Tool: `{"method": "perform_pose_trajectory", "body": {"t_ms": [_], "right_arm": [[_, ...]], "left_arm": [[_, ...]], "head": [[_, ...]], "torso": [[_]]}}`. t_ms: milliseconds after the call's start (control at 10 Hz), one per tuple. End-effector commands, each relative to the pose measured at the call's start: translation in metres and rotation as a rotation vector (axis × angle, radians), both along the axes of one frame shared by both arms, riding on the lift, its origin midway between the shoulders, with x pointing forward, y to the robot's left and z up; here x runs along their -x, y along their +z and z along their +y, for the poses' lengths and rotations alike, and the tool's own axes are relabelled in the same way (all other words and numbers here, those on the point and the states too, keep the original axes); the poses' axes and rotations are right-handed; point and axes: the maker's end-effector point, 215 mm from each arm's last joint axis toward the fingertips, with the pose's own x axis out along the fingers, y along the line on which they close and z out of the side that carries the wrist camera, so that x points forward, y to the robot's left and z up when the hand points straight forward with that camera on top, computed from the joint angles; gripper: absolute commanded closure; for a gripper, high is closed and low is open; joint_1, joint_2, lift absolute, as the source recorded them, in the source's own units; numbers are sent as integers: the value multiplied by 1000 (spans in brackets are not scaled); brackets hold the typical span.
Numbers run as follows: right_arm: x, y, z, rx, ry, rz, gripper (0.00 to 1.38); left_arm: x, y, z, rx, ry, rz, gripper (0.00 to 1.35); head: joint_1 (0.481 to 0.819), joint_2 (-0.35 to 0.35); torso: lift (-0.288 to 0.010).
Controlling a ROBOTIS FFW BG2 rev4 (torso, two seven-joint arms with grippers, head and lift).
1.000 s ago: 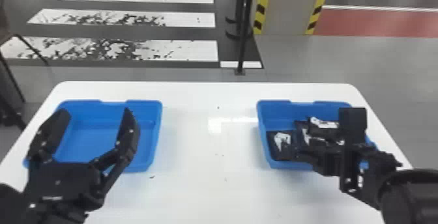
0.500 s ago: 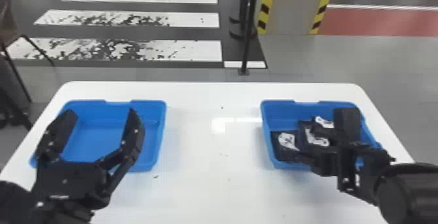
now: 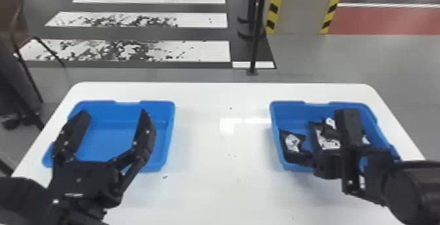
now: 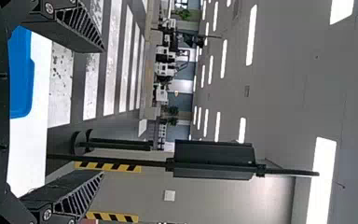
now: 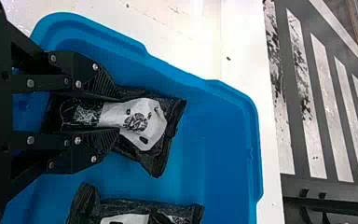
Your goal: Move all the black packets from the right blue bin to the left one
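Left bin (image 3: 170, 136), right bin (image 3: 275, 126): blue. Packets (image 5: 175, 106): black; labels (image 5: 154, 122) white, marked black. Left fingers (image 3: 147, 134), right fingers (image 3: 348, 126): black. Counter (image 3: 226, 191): white, dark flecks. Floor (image 3: 147, 34): grey, white stripes, some black-mottled. Pillar edges (image 3: 275, 7): yellow-black diagonals.

- You have a white table (image 3: 212, 191) carrying the right blue bin (image 3: 289, 113).
- Well left of that bin sits your left blue bin (image 3: 113, 136).
- Right of that bin, you see dark specks (image 3: 165, 177) too.
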Motion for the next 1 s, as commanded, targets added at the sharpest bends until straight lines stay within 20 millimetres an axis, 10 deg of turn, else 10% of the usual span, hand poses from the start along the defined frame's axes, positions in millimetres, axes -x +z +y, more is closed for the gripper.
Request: {"method": "perform_pose_trajectory", "body": {"t_ms": [0,600,900], "right_arm": [[2,2,3,-10,0,-6,1101],[-30,133,0,-88,-70,-499,1099],[-23,206,111,-375,172,-741,1099]], "left_arm": [[0,0,0,-1,0,0,110],[-1,-1,-3,94,-19,2,111],[-8,4,-26,173,-103,11,110]], "head": [[695,-7],[695,-18],[695,20]], "torso": [[-140],[-140],[-140]]}}
